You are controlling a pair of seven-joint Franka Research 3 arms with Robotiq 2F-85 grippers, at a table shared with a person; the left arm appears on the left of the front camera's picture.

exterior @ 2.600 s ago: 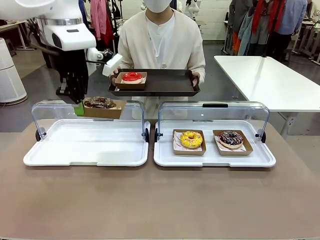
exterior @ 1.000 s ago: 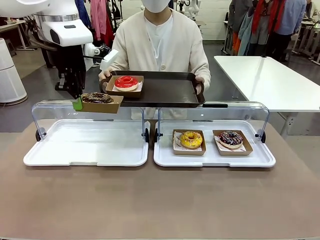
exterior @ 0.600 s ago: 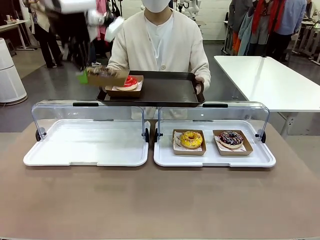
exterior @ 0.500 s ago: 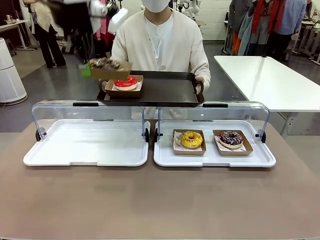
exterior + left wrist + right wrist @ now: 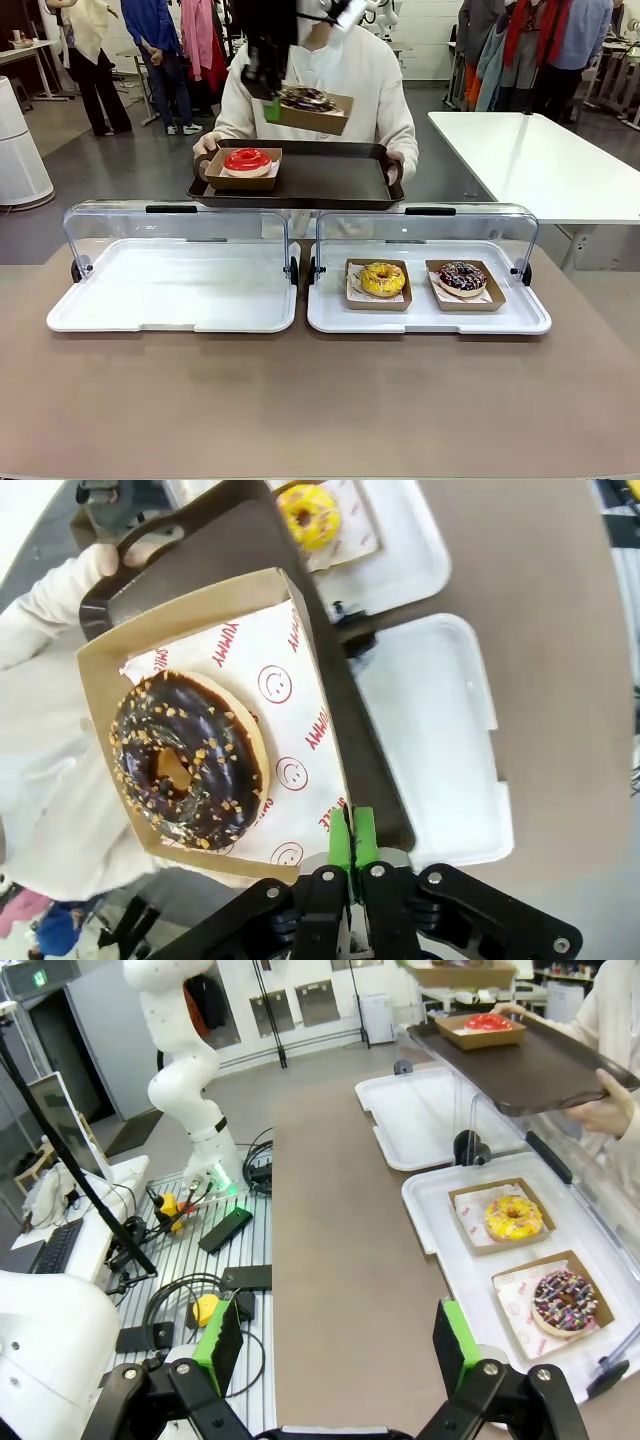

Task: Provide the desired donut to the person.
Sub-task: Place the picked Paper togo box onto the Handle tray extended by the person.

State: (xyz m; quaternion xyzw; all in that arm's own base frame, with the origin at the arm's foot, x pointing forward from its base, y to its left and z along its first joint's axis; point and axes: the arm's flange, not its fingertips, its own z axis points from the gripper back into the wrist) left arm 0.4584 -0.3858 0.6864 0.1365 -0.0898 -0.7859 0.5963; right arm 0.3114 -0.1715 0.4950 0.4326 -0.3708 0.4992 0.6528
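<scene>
My left gripper [image 5: 270, 105] is shut on the edge of a cardboard box [image 5: 315, 117] holding a chocolate donut with nut bits [image 5: 307, 98]. It hangs above the dark tray [image 5: 330, 180] that the person [image 5: 350, 70] holds in both hands. In the left wrist view the green fingertips [image 5: 352, 832] pinch the box rim [image 5: 300, 860], with the donut [image 5: 185, 760] lying on printed paper and the tray [image 5: 210, 535] beneath. A red donut [image 5: 247, 160] in its own box sits on the tray's left end. My right gripper [image 5: 340, 1345] is open, with nothing between its fingers.
Two white display cases with raised clear lids stand on the brown table [image 5: 320, 400]. The left case [image 5: 175, 290] is bare. The right case [image 5: 430, 315] holds a yellow donut [image 5: 383, 278] and a sprinkled chocolate donut [image 5: 461, 276]. A white table [image 5: 540, 160] stands at the right.
My left gripper has carried the boxed chocolate donut up and to the right, from over the left case's lid to above the person's tray. The tray has come nearer to the cases.
</scene>
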